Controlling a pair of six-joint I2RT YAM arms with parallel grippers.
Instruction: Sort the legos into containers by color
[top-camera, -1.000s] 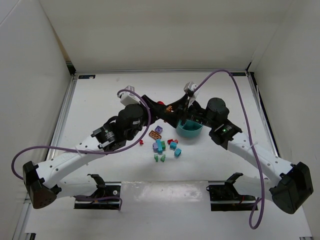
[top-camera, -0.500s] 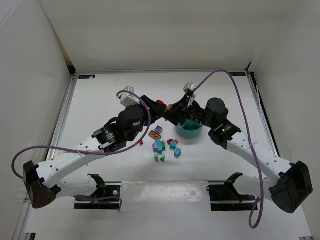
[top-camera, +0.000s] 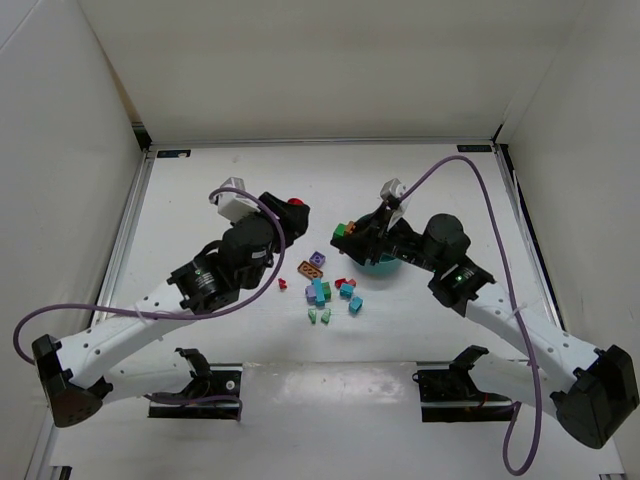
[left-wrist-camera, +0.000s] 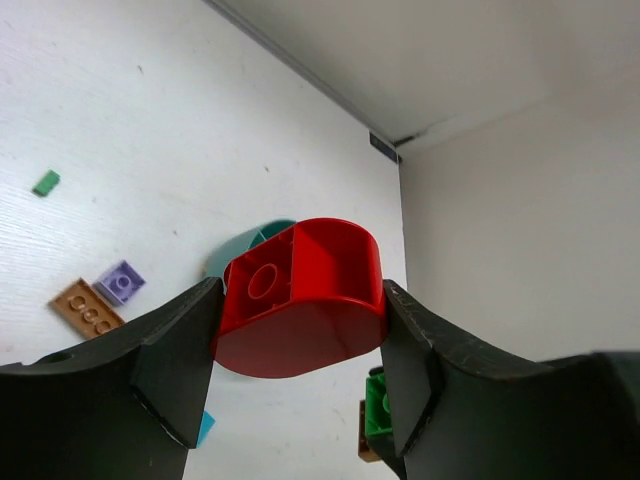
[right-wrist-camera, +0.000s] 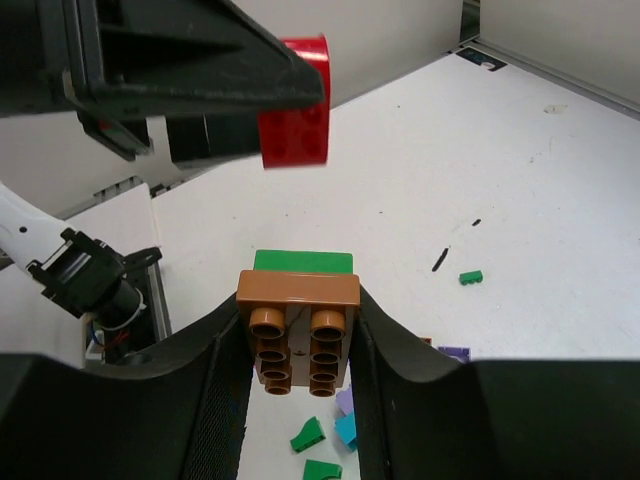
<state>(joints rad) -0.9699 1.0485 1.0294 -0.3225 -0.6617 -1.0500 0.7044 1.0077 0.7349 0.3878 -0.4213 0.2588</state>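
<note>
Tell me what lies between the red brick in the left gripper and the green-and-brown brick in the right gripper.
Nothing: the top view shows only bare table between the red brick and the green-and-brown brick.

- Plain glossy red is being shown by the rounded brick (left-wrist-camera: 300, 295).
- Orange-brown is being shown by the studded brick (right-wrist-camera: 300, 335), green by the block (right-wrist-camera: 303, 261) behind it.
- Teal is being shown by the bowl (top-camera: 379, 266).
- Among the loose pieces, a purple square (top-camera: 318, 258), an orange plate (top-camera: 311, 269), teal bricks (top-camera: 319, 292) and green bits (top-camera: 318, 316) are being displayed.
- Plain white is being shown by the table (top-camera: 200, 200), purple by the cables (top-camera: 470, 170).
</note>
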